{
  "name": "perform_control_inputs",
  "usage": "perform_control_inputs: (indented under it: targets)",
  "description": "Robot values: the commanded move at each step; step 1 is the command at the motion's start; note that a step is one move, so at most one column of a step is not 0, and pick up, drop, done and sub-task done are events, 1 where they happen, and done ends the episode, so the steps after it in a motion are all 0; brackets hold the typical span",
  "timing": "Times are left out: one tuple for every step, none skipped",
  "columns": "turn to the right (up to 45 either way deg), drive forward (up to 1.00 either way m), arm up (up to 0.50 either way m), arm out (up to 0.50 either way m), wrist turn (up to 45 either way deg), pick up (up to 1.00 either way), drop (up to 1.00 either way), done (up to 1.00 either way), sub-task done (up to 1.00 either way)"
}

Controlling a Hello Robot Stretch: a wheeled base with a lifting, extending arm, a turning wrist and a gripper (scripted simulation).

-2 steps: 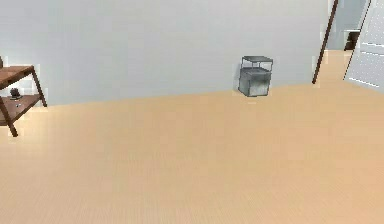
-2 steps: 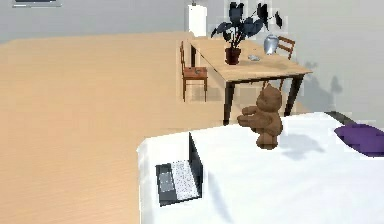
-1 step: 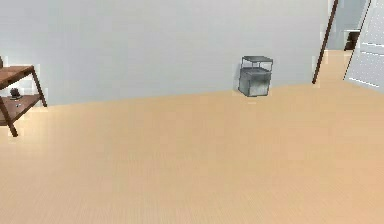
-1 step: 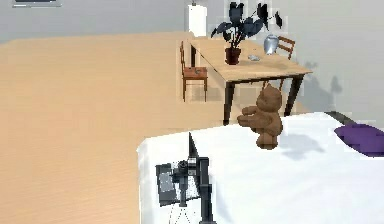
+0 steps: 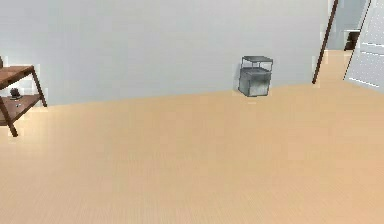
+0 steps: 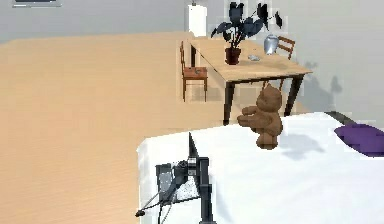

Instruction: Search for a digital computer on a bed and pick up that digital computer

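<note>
My arm (image 6: pixel 206 192) reaches over the bed's (image 6: pixel 300 172) near corner. The claw (image 6: pixel 160 198) sits by a dark slab (image 6: pixel 165 178), possibly the computer, lying on the bed. I cannot tell the claw's grip or whether it holds anything. A wooden worktop (image 6: pixel 252 68) stands beyond on the tan floor (image 6: pixel 80 110).

Lower right of the arm side view, the white bed (image 6: pixel 300 180) carries a brown teddy bear (image 6: pixel 265 115) near its far edge and a purple pillow (image 6: pixel 362 138) at the right edge. Upper right, the wooden table (image 6: pixel 268 68) bears a dark potted plant (image 6: pixel 236 35) and a pale jug (image 6: pixel 270 45). In the forward view the tan floor (image 5: pixel 190 160) holds a grey box-shaped bin (image 5: pixel 255 77) by the wall, upper right, and a brown shelf unit (image 5: pixel 20 90) at the left edge.
</note>
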Motion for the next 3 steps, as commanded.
perform_control_inputs:
  targets:
    - [0.0, 0.0, 0.0, 0.0, 45.0, 0.0, 0.0, 0.0, 0.0]
    - [0.0, 0.0, 0.0, 0.0, 36.0, 0.0, 0.0, 0.0, 0.0]
    - [0.0, 0.0, -0.3, 0.0, 0.0, 0.0, 0.0, 0.0, 0.0]
